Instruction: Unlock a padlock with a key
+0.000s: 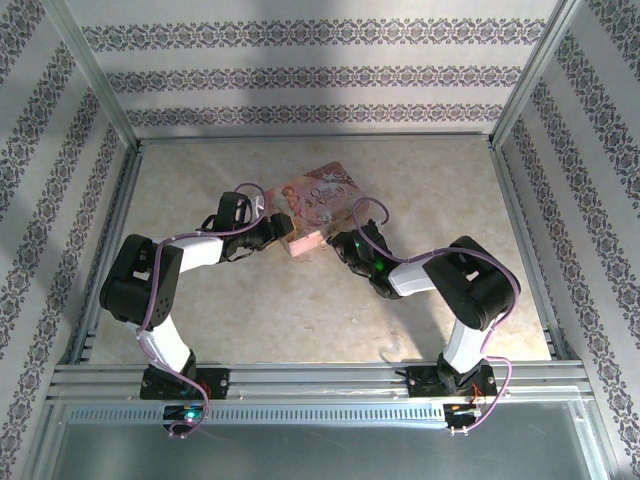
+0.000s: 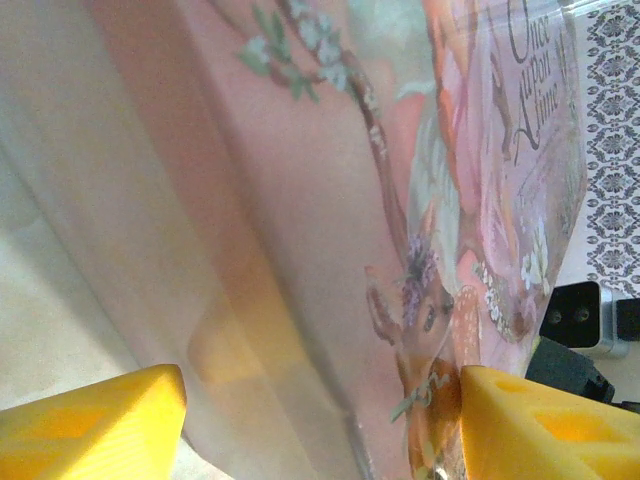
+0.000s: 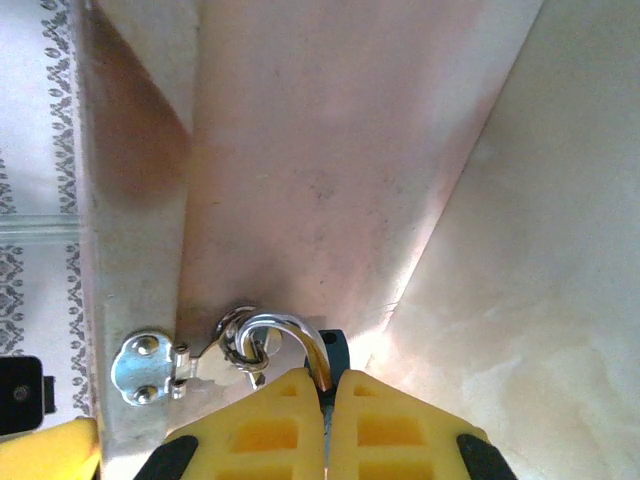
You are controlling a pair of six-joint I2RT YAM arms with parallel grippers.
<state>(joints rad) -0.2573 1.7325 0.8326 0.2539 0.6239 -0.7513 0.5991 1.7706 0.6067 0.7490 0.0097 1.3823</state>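
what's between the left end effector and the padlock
The pink tin, in the top view: left end effector on one side, right end effector, shut on the padlock, on the other.

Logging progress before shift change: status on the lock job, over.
Left gripper straddles the pink tin, grip unconfirmed. Right gripper shut on the padlock, shackle threaded through the hasp ring. No obstruction seen.
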